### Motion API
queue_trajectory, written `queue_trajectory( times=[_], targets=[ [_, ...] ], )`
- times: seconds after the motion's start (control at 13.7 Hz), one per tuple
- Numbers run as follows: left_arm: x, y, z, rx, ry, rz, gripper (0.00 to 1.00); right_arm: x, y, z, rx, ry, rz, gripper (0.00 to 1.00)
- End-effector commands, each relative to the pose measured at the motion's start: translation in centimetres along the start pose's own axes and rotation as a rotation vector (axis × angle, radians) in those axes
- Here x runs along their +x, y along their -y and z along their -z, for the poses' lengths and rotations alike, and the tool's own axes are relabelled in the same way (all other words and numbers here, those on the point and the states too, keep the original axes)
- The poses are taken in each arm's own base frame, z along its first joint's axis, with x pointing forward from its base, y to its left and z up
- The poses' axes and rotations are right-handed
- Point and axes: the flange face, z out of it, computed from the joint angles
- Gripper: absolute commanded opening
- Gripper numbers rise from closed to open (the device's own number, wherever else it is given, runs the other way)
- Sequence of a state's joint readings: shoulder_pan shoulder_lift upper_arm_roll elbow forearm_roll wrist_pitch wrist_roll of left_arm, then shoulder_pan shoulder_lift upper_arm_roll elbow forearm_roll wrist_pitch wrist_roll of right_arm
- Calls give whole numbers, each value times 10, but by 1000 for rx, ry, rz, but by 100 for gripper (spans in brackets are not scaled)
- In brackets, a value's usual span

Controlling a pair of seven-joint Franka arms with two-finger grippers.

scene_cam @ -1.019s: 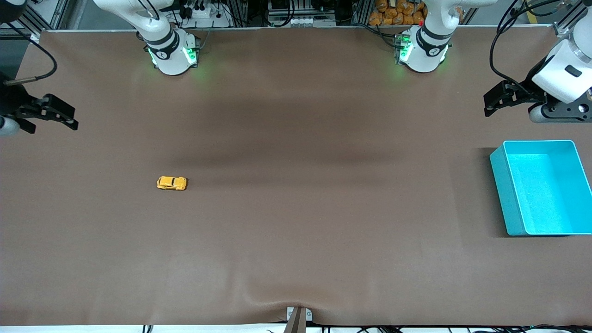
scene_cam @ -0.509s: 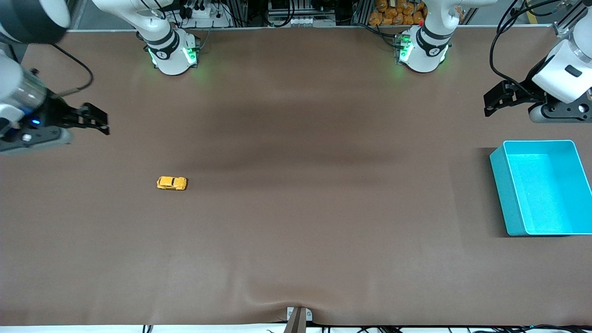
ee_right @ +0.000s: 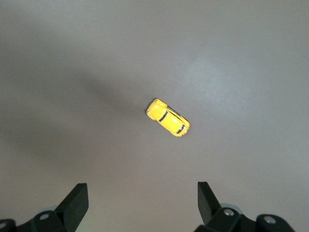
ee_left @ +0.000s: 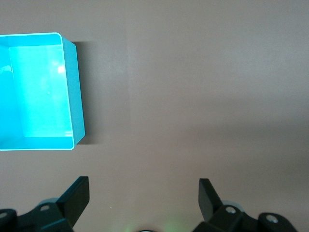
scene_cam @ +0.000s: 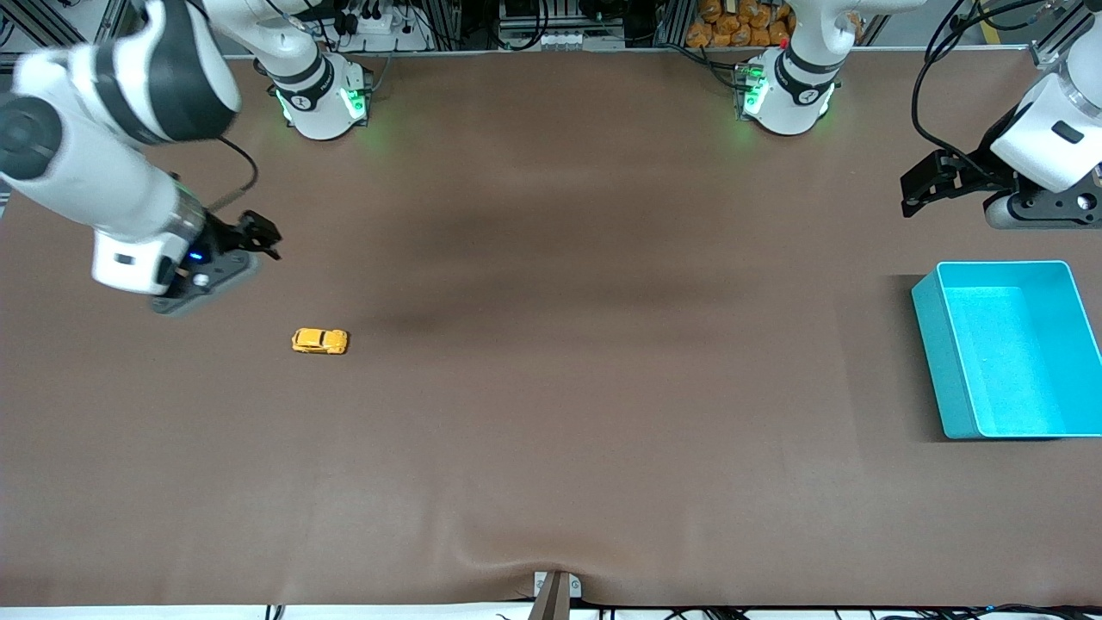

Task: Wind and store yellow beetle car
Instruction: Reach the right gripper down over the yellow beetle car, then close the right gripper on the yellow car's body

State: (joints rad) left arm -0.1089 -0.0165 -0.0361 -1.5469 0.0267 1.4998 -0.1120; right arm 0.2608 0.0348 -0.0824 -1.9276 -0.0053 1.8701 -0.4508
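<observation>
The right gripper point(scene_cam: 258, 234) has swung in above the brown table point(scene_cam: 551, 387) near the yellow beetle car point(scene_cam: 319, 341), jaws wide and empty; the left gripper point(scene_cam: 919, 191) waits likewise.

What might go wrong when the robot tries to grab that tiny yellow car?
Two things, maybe. The yellow beetle car is tiny and sits at an angle below and ahead of the open fingers of the right gripper, which is up over the table, so the fingers might close crookedly and make it roll away on its wheels. Also, the teal bin is at the left arm's end of the table, under the waiting left gripper, so the car has a long trip and could drop.
</observation>
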Motion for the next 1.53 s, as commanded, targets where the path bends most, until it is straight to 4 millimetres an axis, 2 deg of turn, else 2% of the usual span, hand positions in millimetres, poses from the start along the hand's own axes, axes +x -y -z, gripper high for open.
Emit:
queue_trajectory(
  times=[0.0,0.07,0.29,0.65,0.8,0.95,1.46],
  targets=[
    [1,0,4,-16,-10,8,100,1,15,-52,-4,26,149,100],
    [0,-2,5,-16,-10,6,100,4,18,-72,-4,34,224,100],
    [0,-4,6,-31,-12,10,100,10,2,-106,-14,47,453,100],
    [2,-4,4,-30,-16,11,100,17,-4,-133,-19,47,674,100],
    [2,-3,4,-31,-19,14,100,13,-3,-150,-26,38,693,100],
    [3,-2,3,-29,-19,15,100,8,1,-167,-105,23,807,100],
    [3,-1,1,-29,-13,18,100,10,5,-195,-106,48,885,94]
  ],
)
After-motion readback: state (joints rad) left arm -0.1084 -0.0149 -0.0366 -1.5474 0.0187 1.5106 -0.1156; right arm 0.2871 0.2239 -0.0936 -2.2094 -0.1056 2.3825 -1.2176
